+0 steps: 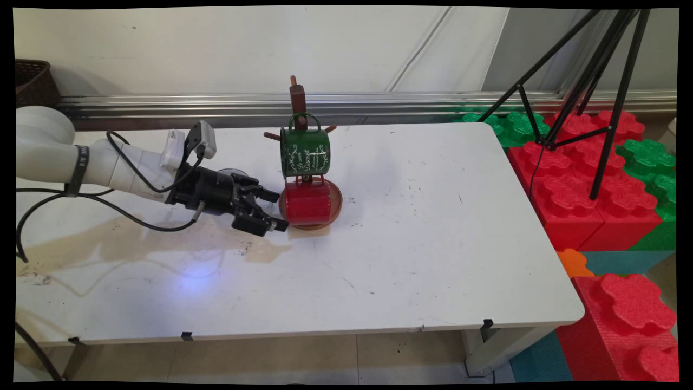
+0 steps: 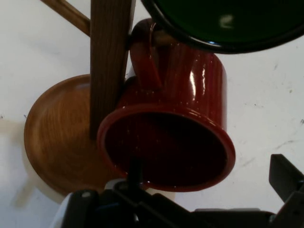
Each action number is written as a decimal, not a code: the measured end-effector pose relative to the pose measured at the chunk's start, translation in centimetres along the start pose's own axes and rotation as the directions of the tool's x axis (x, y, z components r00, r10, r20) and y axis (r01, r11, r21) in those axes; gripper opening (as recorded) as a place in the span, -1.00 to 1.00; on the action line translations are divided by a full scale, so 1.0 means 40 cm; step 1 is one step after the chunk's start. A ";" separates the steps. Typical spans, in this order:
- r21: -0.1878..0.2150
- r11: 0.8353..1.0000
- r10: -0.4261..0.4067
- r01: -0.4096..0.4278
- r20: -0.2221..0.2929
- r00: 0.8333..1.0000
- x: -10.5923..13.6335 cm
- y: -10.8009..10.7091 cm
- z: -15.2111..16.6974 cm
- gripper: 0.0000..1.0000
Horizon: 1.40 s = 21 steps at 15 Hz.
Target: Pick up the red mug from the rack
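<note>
- Two mugs hang on one wooden mug tree [image 1: 298, 103] near the middle of the white table [image 1: 433, 244], and everything else sits around that stand.
- At the far left, a dark wicker basket [image 1: 33, 81] stands against the wall, well apart from the action.
- The gripper [image 1: 272, 208] reaches in low from the left, tilted about halfway between level and straight down, its fingers spread open and holding nothing; one fingertip [image 1: 279, 224] lies just beside the red mug's left side, the other sits farther back.
- The red mug [image 1: 307, 201] hangs low by its handle from a peg of the tree, so it tips with its open mouth toward the hand camera [image 2: 166, 152]; its body rests just above the round wooden base [image 1: 333, 201].
- The green mug [image 1: 305, 151] hangs by its handle on a higher peg, directly above the red one, rim [image 2: 223, 23] facing the hand too.
- On the right, off the table, red and green foam blocks [image 1: 574, 200] lie beneath a black tripod [image 1: 590, 70].
</note>
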 end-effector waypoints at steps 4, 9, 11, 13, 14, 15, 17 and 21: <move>0.005 1.000 -0.002 0.002 -0.010 1.000 -0.005 -0.003 0.010 1.00; 0.010 1.000 -0.005 0.005 -0.024 1.000 -0.008 -0.006 0.022 1.00; 0.012 1.000 -0.007 0.007 -0.028 1.000 -0.008 -0.006 0.025 1.00; 0.013 1.000 -0.008 0.009 -0.032 0.999 -0.009 -0.007 0.028 1.00; 0.014 1.000 -0.009 0.010 -0.034 0.999 -0.009 -0.007 0.030 1.00; 0.014 1.000 -0.011 0.011 -0.035 0.999 -0.009 -0.007 0.031 1.00; 0.018 1.000 -0.015 0.016 -0.039 0.999 -0.009 -0.009 0.034 1.00; 0.022 0.999 -0.023 0.024 -0.045 0.999 -0.010 -0.010 0.041 1.00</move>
